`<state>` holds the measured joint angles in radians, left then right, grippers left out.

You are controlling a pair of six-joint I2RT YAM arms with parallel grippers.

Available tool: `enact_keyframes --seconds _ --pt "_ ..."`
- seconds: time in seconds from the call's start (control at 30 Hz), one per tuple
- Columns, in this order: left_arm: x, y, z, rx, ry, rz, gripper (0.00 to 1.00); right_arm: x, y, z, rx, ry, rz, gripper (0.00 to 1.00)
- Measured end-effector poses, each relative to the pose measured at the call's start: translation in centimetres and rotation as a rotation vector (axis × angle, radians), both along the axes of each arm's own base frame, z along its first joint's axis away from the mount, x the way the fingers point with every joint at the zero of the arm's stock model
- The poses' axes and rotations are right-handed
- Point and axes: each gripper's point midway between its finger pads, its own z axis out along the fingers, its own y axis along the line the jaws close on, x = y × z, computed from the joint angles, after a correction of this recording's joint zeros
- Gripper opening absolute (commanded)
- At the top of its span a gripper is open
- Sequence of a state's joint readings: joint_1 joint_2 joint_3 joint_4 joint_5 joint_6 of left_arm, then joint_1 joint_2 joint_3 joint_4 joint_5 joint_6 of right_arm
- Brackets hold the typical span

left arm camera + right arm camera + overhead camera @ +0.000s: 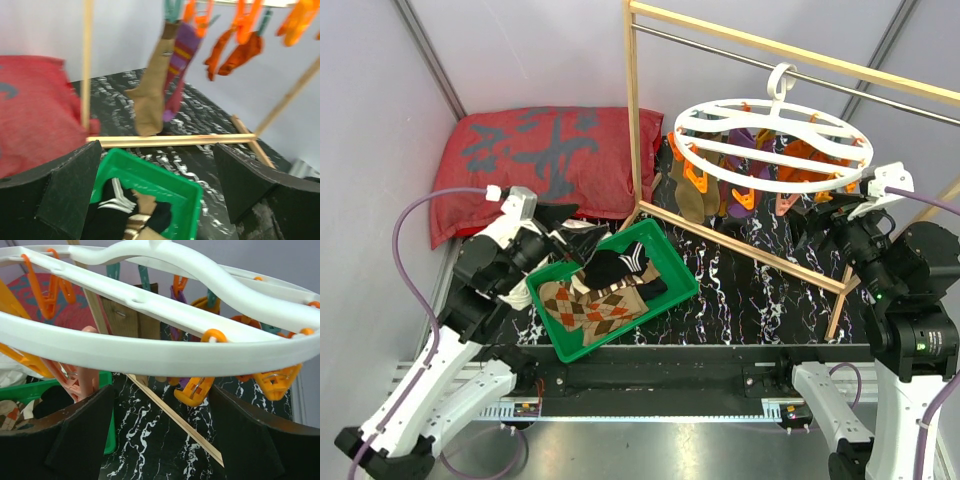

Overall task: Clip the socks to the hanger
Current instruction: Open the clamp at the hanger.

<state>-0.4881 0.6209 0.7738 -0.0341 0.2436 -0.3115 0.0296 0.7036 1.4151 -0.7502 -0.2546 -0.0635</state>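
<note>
Brown-tan argyle socks (600,308) crumpled in green bin (672,256); white round hanger (150,352), orange clips (197,390); both jaws spread

Plain pale grey walls (520,50), joined by slanted grey metal struts (427,55), enclosed the scene under even, diffuse light. The surface (750,300) was black with white marble-like veining. A wooden-framed rail (632,110) carrying a metal bar (720,48) stood on it toward the rear right, and a red cushion (540,150) with grey markings lay in the rear left corner.
</note>
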Motion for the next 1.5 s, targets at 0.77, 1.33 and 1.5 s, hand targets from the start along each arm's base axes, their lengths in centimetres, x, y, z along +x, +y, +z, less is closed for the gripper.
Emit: enact_keyframes --seconds 0.77,1.33,1.5 --pt "-5.6 -14.7 6.4 -0.031 -0.022 -0.265 0.99 -2.0 6.8 0.3 0.158 0.085 0.395 0.80" --pt "-4.3 -21.0 11.2 -0.094 -0.062 -0.188 0.99 -2.4 7.8 -1.1 0.209 0.108 0.455 0.80" --pt "-3.3 -21.9 11.7 -0.104 -0.054 -0.136 0.97 -2.5 7.8 -1.5 0.211 0.115 0.460 0.80"
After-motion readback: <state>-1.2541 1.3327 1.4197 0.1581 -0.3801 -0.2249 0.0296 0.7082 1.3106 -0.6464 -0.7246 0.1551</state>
